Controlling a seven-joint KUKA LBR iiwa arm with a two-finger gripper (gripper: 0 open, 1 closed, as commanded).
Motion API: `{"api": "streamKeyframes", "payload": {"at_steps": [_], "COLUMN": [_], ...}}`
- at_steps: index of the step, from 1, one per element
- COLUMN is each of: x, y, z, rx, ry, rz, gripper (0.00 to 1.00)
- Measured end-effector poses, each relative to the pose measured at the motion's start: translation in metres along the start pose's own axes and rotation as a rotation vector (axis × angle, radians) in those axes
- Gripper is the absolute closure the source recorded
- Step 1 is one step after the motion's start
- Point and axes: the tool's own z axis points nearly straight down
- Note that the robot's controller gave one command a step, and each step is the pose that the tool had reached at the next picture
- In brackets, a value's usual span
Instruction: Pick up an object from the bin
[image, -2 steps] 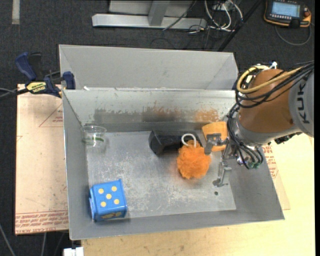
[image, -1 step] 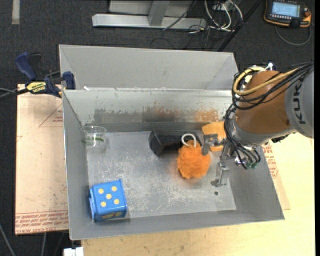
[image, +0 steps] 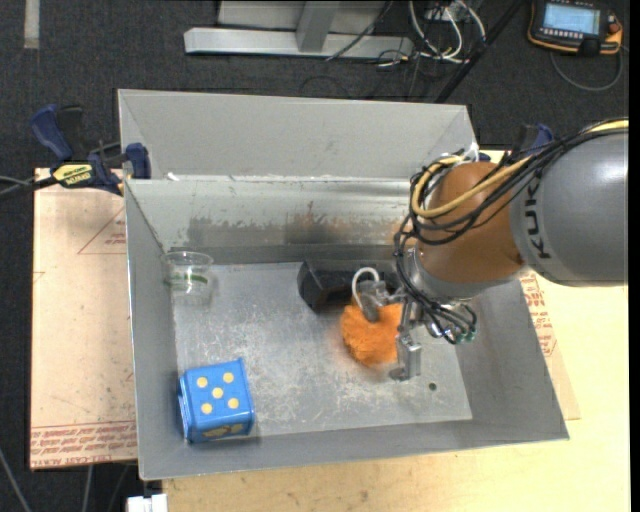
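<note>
Claw (image: 387, 338) spread around orange fuzzy lump (image: 360, 338)

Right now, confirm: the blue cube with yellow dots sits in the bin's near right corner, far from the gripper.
Not right. The camera view shows the blue cube in the near left corner of the bin, far from the gripper.

One each: die (image: 215, 402), cup (image: 188, 271), black block (image: 322, 285), perhaps orange sponge (image: 365, 335).
</note>
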Motion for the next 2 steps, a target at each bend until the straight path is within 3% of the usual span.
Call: {"api": "streamKeyframes", "payload": {"at_steps": [1,2], "x": [-0.014,-0.014], "y": [-0.0117,-0.0116], "z": [0.0313,0.0313], "rx": [-0.004,-0.004], "ry": [0.001,0.001], "rz": [-0.107,-0.107], "gripper": [1.0,1.0]}}
